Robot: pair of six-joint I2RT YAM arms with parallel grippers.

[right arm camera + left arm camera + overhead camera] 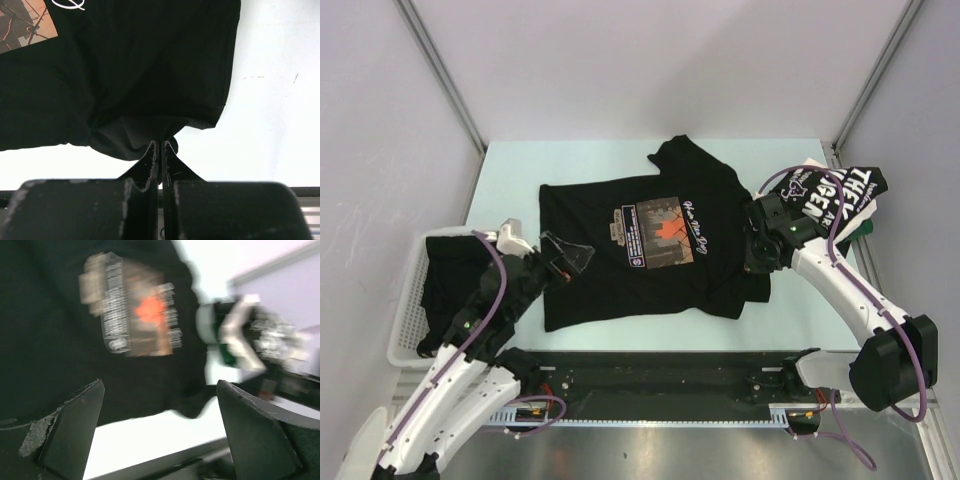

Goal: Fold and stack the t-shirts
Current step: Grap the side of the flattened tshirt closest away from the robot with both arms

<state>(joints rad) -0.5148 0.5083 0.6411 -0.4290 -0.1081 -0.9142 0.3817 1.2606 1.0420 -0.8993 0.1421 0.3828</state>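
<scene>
A black t-shirt with an orange-white chest print [655,232] lies spread flat on the table's middle. My right gripper [757,262] is shut on a pinch of the shirt's fabric at its right near corner. The right wrist view shows the jaws closed on that black fold [162,142], with the shirt [150,65] just lifted there. My left gripper [566,257] is open and empty above the shirt's left edge. Its view is blurred and shows the print [132,310] beyond the spread fingers [75,430]. A second black shirt with white lettering [837,192] lies bunched at the right back.
A white mesh basket [408,325] stands at the table's left edge with dark cloth [455,275] in it. A black rail [660,375] runs along the near edge between the arm bases. Grey walls close off the back and sides.
</scene>
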